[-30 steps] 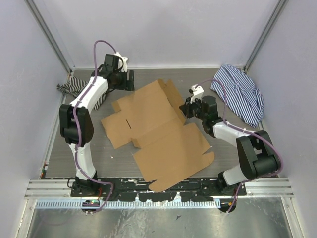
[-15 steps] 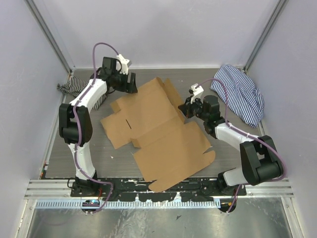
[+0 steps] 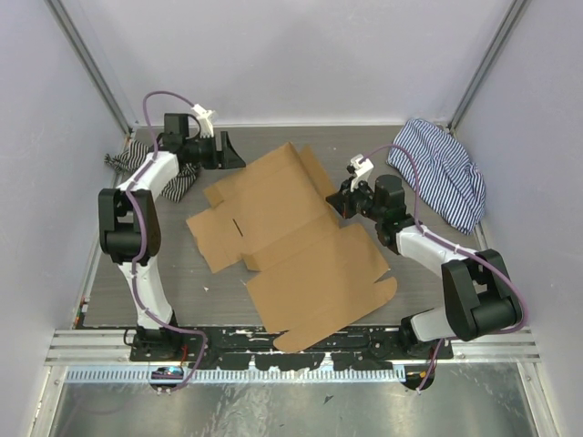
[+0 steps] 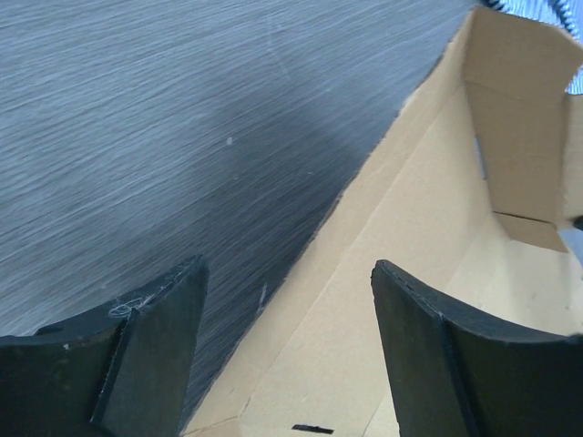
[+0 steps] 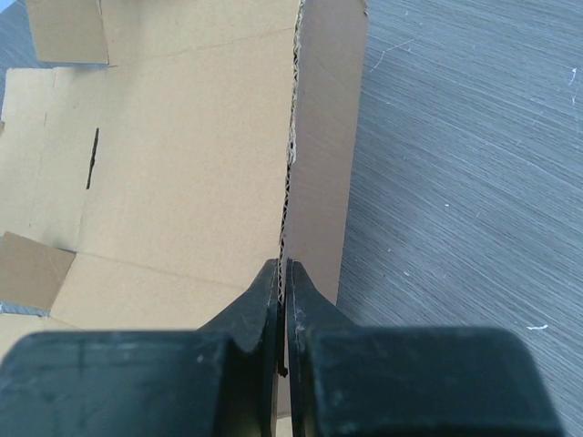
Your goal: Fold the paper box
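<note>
Right wrist view alone: my right gripper (image 5: 282, 273) pinches an upturned flap edge of the paper box (image 3: 291, 237), unfolded on the table (image 3: 182, 291); my left gripper (image 4: 287, 269), spread wide and empty, has turned in place since earlier.

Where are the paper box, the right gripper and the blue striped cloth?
paper box (image 3: 291, 241), top external view, centre panel of the flat sheet.
right gripper (image 5: 283, 273), right wrist view, between its fingertips, shut on the box's raised flap.
blue striped cloth (image 3: 442, 173), top external view, middle of the heap.

Grey wood-grain table (image 3: 219, 305), pale lilac walls (image 3: 301, 55)
</note>
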Controlling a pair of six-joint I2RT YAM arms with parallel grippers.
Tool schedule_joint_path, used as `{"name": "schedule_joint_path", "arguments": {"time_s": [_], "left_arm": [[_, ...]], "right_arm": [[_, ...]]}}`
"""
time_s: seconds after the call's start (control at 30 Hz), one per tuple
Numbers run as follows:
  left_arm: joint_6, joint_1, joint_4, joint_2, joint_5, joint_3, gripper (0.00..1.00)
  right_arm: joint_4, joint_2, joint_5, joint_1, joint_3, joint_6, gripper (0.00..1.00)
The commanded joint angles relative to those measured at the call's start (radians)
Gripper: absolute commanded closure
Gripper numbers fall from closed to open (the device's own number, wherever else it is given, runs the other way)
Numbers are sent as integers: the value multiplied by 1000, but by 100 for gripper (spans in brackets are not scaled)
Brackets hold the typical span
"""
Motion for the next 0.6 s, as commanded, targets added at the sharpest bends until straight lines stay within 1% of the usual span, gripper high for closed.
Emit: {"name": "schedule_joint_path", "arguments": {"time_s": [0.0, 0.1, 0.27, 0.4, 0.57], "left_arm": [[-42, -12, 68, 21, 110, 6, 22], [-26, -25, 68, 19, 111, -7, 23], [45, -56, 11, 27, 37, -12, 24], [35, -57, 11, 34, 12, -17, 28], [56, -79, 16, -1, -8, -36, 33]], "right_arm": [[10, -35, -70, -2, 29, -6, 99], [6, -34, -77, -1, 32, -2, 99], [-1, -32, -74, -3, 39, 0, 99], [-8, -34, -62, -4, 41, -1, 99], [-12, -26, -56, -7, 47, 6, 99]]}}
